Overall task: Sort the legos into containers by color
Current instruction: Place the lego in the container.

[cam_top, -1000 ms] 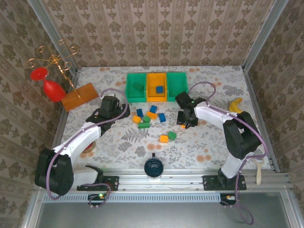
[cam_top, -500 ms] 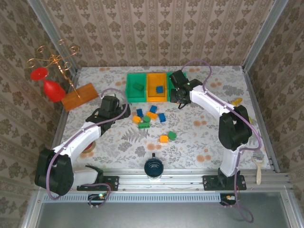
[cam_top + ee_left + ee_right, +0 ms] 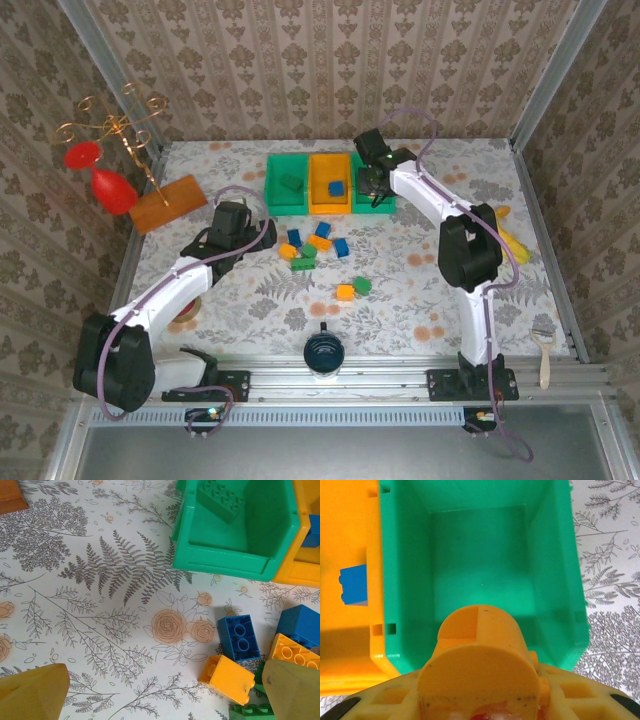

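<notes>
At the far edge of the floral table point(image 3: 440, 290), right claw point(image 3: 375, 188) grips a round orange-yellow plastic gear lego point(image 3: 480, 670) above a green bin point(image 3: 485, 580); left claw point(image 3: 232, 222) gapes. Probably light, stiff, slick; pinch its rim.

The containers point(image 3: 328, 183) sit at the table's point(image 3: 400, 300) far edge; loose legos point(image 3: 312, 245) lie before them, a held lego point(image 3: 480, 670) above the rightmost.

The floral-printed worktop point(image 3: 420, 290) carried 3 joined open plastic bins point(image 3: 330, 209), green-orange-green, at its far middle. Small blue, green and orange plastic bricks point(image 3: 318, 243) lay scattered nearer, with a flat orange-brown wooden block point(image 3: 167, 204) far left.
</notes>
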### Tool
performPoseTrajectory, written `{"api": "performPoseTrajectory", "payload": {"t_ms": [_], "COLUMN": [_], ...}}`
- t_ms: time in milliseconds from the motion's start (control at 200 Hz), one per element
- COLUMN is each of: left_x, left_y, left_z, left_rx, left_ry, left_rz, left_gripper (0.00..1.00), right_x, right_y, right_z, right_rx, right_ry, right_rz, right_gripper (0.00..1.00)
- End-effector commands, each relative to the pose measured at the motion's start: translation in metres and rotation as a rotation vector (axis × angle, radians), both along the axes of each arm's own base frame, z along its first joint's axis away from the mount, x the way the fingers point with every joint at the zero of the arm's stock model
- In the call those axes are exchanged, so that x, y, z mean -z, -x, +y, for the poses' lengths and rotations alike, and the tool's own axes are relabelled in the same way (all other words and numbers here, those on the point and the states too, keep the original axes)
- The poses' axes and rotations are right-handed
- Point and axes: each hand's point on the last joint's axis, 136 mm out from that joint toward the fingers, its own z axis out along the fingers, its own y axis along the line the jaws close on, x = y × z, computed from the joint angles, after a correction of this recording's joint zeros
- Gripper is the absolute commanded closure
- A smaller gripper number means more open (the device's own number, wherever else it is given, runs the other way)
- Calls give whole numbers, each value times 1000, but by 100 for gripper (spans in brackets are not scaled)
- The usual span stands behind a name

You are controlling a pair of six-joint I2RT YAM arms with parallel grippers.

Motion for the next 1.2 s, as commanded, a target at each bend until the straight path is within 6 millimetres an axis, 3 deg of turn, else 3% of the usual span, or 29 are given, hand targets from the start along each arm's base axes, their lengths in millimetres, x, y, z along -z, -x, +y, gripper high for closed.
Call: {"api": "performPoseTrajectory", "payload": {"t_ms": [0,285,320,445,670,960,1195], "left_x": [-3,4,5,10,17,41,62], "left_y": [2,6,10,12,21,44,60], "left_z": [-5,-12,-23,-28,-45,-77,-95], "left_rx": [15,24,55,70,128,219,279], "left_ry": [27,21,17,7,-15,-45,-82], "left_rz": [10,18,21,33,58,139,205], "left_gripper": [0,0,0,0,0,0,0], "right_x": [2,9,10,11,0,-25,-36], "right_y": [-8,-19,-20,-20,-16,4,34], "right_z": [-3,1,1,1,2,6,-7], "right_rx": [-15,-22,-21,-21,-26,-33,7], "right_ry": [58,64,66,65,60,25,-6], "right_rz": [1,-1,0,2,-7,-44,-61], "right_gripper": [56,45,43,38,35,25,12]}}
